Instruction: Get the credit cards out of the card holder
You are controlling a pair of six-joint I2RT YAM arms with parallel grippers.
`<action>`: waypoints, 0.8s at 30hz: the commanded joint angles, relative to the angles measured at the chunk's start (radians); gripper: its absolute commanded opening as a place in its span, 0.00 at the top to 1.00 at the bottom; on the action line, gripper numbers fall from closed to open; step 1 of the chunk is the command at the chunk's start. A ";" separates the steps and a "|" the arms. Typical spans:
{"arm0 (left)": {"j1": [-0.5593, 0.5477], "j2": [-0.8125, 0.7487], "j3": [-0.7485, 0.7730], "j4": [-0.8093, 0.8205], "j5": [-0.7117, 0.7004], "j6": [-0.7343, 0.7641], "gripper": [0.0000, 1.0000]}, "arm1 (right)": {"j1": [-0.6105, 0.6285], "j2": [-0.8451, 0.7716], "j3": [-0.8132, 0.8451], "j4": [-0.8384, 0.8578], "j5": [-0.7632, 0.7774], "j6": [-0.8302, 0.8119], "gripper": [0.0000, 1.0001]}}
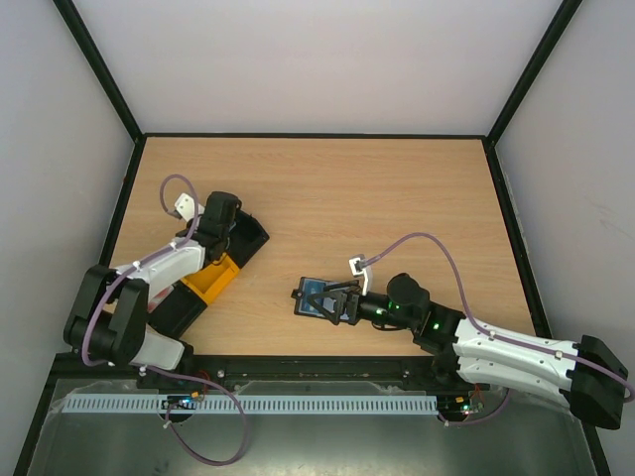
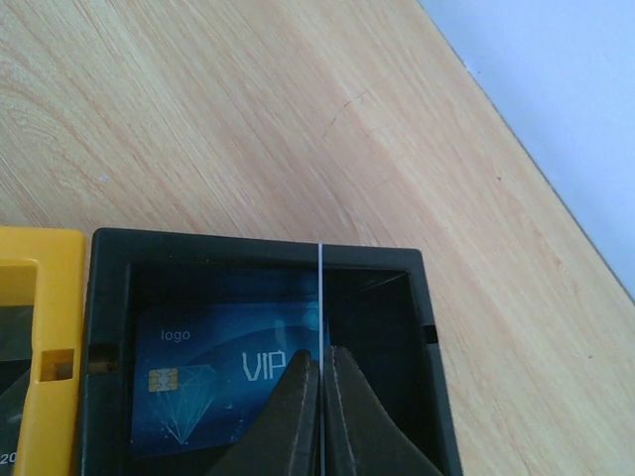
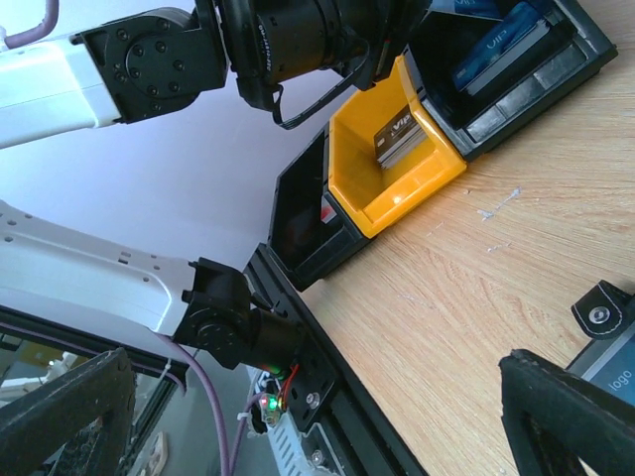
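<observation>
Closest to my left wrist lens are my own fingers (image 2: 288,421), the left jaws clenched on a thin card (image 2: 320,297) that shows edge-on as a pale line. It hangs over the black tray (image 2: 258,246), where a blue VIP card (image 2: 213,382) lies flat. The orange bin (image 2: 40,297) is just beside that tray.

Further right, near the middle of the tabletop (image 1: 397,198), lies the card holder (image 1: 317,297). My right jaws are spread wide at it and grasp nothing. One finger (image 3: 566,407) is just beside the holder's snap tab (image 3: 598,315). Next to the tab is a blue-grey face marked "logo" (image 3: 617,375), which I take for a card in the pocket.

I judge these cards light, stiff and slick, best pinched across an exposed short edge. The holder looks light enough to slide unless it is pinned.

Only the left wrist view shows the held card; from overhead my wrist hides it. Both wrist views show a card standing (image 3: 395,139) in the orange bin.
</observation>
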 commanded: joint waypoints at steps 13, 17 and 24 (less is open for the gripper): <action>-0.005 0.099 0.039 0.060 -0.088 0.044 0.97 | 0.003 0.006 0.033 -0.020 0.012 -0.038 0.02; -0.018 0.117 0.055 0.057 -0.115 0.049 0.97 | 0.004 0.005 0.043 -0.038 0.016 -0.041 0.02; -0.036 0.157 0.078 0.038 -0.130 0.047 0.90 | 0.004 -0.006 0.036 -0.051 0.029 -0.040 0.02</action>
